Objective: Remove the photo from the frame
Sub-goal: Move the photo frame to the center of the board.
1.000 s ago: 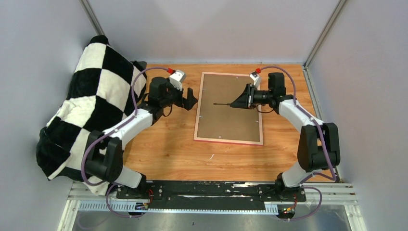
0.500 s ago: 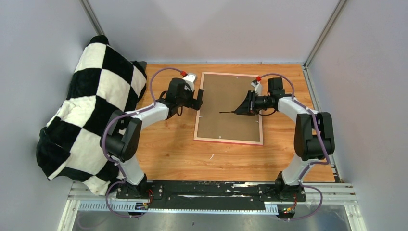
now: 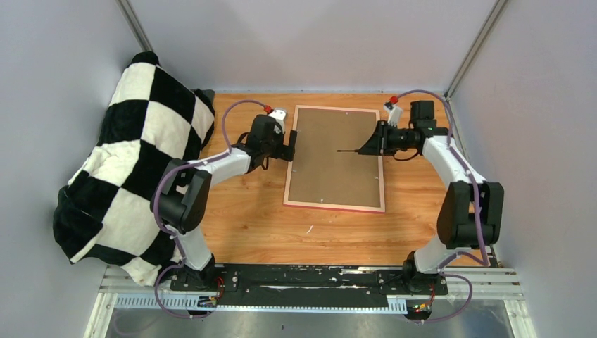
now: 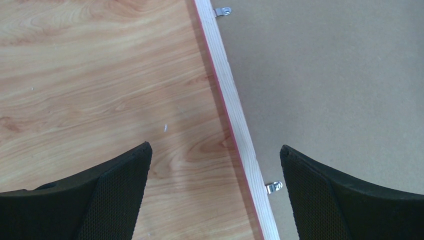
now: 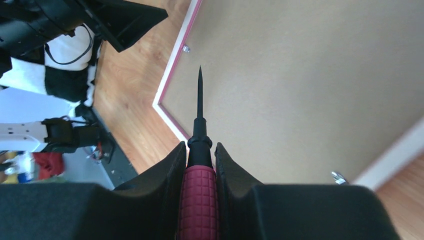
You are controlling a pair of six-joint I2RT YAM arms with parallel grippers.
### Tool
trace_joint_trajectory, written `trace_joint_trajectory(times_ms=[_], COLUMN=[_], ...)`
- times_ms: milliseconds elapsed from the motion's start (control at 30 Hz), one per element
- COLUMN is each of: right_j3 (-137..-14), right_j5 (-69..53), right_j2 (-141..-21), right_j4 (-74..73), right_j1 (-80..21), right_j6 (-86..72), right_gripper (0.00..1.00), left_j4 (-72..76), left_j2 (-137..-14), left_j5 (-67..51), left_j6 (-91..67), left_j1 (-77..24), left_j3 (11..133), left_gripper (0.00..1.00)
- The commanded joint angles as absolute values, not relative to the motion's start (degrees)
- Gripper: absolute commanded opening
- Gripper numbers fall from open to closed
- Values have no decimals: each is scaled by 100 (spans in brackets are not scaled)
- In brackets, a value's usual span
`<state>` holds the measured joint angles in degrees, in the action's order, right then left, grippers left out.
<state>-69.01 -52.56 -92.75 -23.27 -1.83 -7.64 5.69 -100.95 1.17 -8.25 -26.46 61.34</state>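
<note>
Jaws-wise, the left jaws were spread wide, hovering over the left edge of the frame (image 4: 235, 117) with one finger out over the wooden surface (image 3: 239, 225) and the other over the backing board (image 3: 338, 172). The right jaws were clamped on a red-handled pointed tool (image 5: 199, 150), its tip poking out over the board from the right side.

The frame lay face down on the surface with the brown board up, so the photo wasn't visible at all; presumably it sat underneath. Small metal clips (image 4: 273, 187) along the edge looked like they were holding the board in.

So this looked like the very early part of the job: getting the back open. The next move probably called for working the tool tip under a clip and turning it aside, while the left jaws steadied the frame's edge so it didn't slide. A checkered blanket (image 3: 134, 155) sat well off to the left.
</note>
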Motion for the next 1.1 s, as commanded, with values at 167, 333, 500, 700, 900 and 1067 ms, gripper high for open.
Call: trace_joint_trajectory(times_ms=[167, 333, 500, 700, 900, 1067], right_j3=[-6372, -5997, -5770, -5613, -5559, -5410], right_j5=[-5214, -5222, -4677, -4353, -4057, -3410], right_j2=[-7542, -7031, -6914, -6906, -6810, -6658], right_j4=[-2986, -2948, -2644, -2408, -2299, -2048], right_j1=[627, 642, 650, 734, 749, 832], right_j6=[717, 1051, 1048, 1057, 1063, 923], right_gripper=[0, 0, 0, 0, 0, 0], left_j4=[-768, -331, -24, 404, 811, 964], left_j2=[-10771, -10609, -10526, -10811, -11006, -11184], left_j5=[143, -702, -1240, -2029, -2595, -2793], left_j6=[-1766, -2236, -2671, -3113, -3390, -3515], left_j1=[-2672, -2663, -2659, -2670, -2883, -3214], left_j3=[6868, 6411, 6108, 5931, 5849, 5911], left_gripper=[98, 99, 100, 100, 100, 100])
